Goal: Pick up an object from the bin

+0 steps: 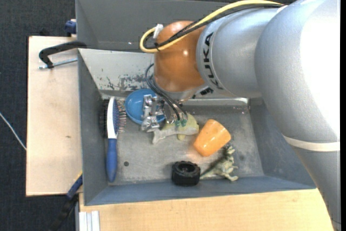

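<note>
A brush (111, 138) lies along the left wall of the grey metal bin (92, 132). Its white head with dark bristles points to the far side and its blue handle runs toward the near wall. Just right of the brush head, close to the far wall, sits a round blue thing (136, 104) like a small bowl or cap; its exact kind cannot be told.

The tool (153, 119) is low over the bin floor, right against the blue round thing's right edge. It stands above the left end of a pale, whitish-green flat piece (162, 135) that stretches out to the right on the floor, in the far middle of the bin. Whether the tool is apart or together cannot be told, as its metal parts and cables crowd the spot, and nothing can be seen held in it.

Toward the near wall, about mid-bin, a black ring-shaped cap (185, 173) rests on the floor. Right of the pale piece and just beside its end lies an orange tapered cup on its side. Near it, toward the near right, a small grey-green toy figure (224, 166) lies close to the black cap.

The silver arm (270, 46) comes in from the right, with an orange cover (175, 57) at its wrist and a yellow cable (227, 8) looped over it.
</note>
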You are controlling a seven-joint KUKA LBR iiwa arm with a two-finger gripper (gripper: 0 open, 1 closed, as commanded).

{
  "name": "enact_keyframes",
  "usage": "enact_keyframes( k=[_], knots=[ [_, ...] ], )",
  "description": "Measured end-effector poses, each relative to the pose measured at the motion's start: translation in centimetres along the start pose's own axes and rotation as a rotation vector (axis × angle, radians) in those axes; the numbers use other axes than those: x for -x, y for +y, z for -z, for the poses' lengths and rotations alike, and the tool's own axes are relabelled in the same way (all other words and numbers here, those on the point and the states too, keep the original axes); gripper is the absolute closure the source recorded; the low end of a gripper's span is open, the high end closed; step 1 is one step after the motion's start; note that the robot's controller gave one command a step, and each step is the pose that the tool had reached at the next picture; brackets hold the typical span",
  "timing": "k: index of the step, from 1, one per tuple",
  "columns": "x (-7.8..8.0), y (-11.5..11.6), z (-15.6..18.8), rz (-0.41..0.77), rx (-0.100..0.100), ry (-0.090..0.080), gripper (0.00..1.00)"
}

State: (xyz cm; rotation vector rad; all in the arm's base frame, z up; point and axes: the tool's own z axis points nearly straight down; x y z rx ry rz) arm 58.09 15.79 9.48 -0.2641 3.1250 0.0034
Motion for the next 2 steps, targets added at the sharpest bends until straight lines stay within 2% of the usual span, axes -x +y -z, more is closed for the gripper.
enact_keyframes(
  k=[1, 2],
  knots=[
    [0.2, 0.1, 3.1, 0.000, 0.001, 0.000, 1.00],
    [0.4, 0.1, 8.0, 0.000, 0.000, -0.006, 1.00]
  ],
)
